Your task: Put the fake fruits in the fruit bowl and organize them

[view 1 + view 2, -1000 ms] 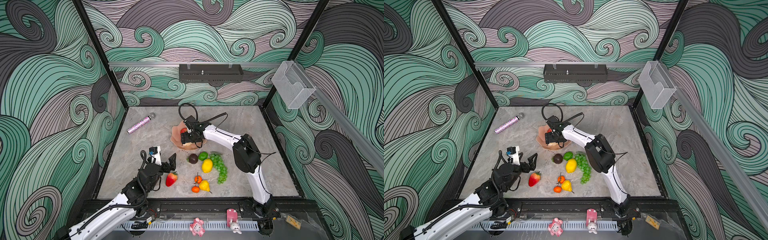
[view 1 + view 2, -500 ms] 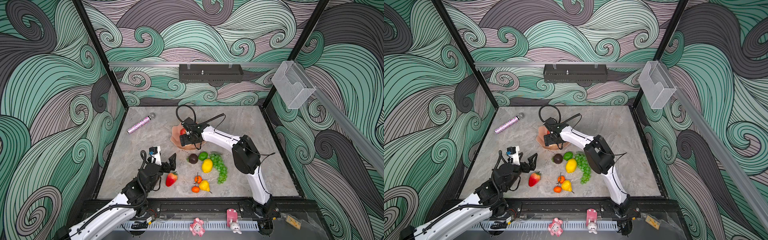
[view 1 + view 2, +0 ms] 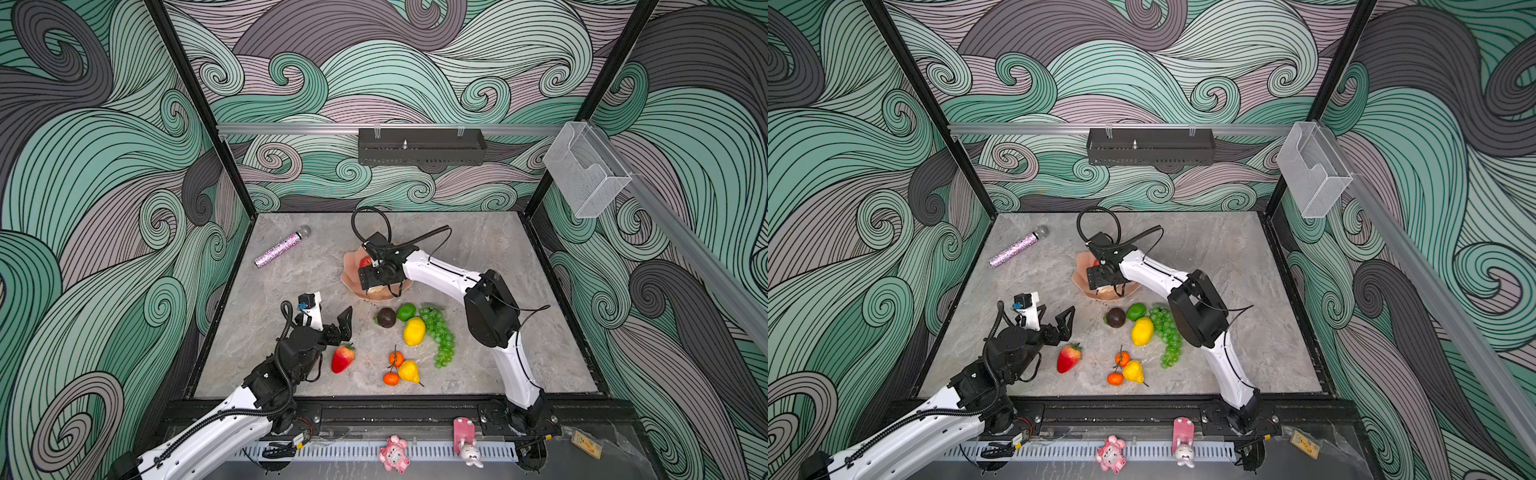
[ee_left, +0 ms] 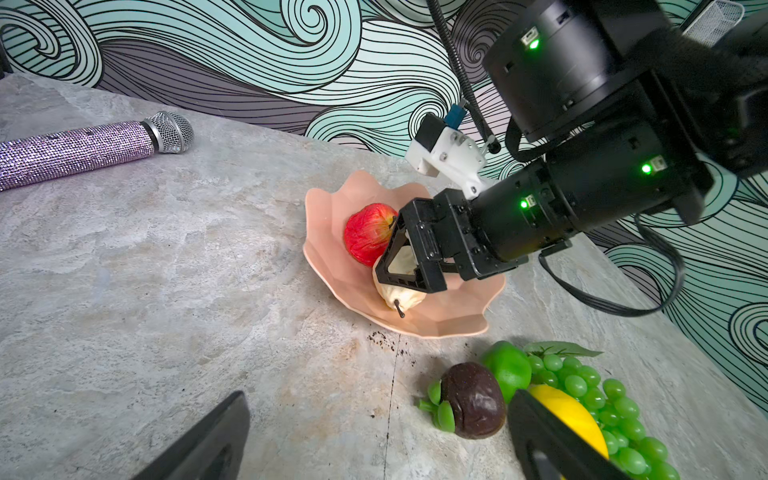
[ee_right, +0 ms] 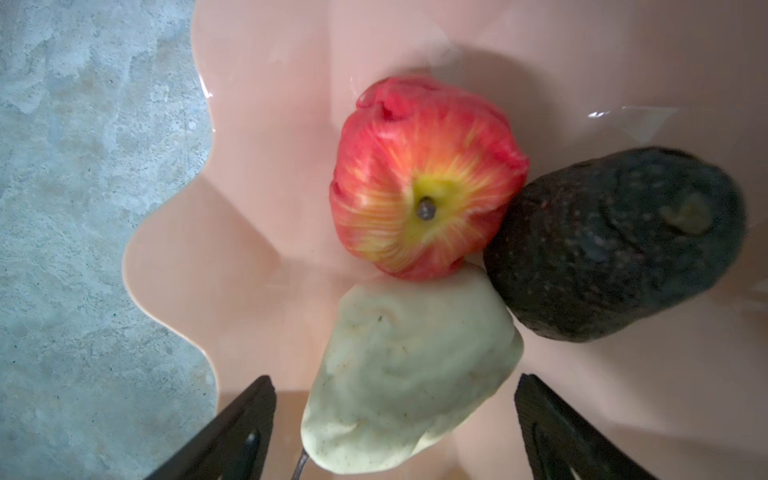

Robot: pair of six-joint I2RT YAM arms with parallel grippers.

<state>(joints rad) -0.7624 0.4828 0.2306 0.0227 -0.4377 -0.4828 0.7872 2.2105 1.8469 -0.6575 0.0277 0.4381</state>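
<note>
Top views: clock laid on the worktop [image 3: 478, 249], with 12 at the far wall.
Tangerines [image 3: 396, 358]: two at 6, close beside the yellow pear [image 3: 409, 371].
Strawberry [image 3: 343, 358]: at 7, lying on its side.
Left claw [image 3: 332, 320]: at 9, jaws wide apart, just beyond the strawberry.
Lemon [image 3: 414, 331]: near centre, with the grapes [image 3: 440, 336] against it at its 3.
Mangosteen: at centre, with the lime [image 3: 406, 311] at its 2.
Fruit bowl [image 4: 320, 232]: at 12 of centre; it holds the red apple [image 5: 424, 187], the cream pear [image 5: 407, 374] and the dark avocado [image 5: 615, 245], all touching.
Right claw [image 5: 392, 388]: over the bowl, jaws apart on either side of the cream pear, with a gap showing on both sides.
Microphone [image 3: 282, 249]: at 10, well apart from the fruit.
</note>
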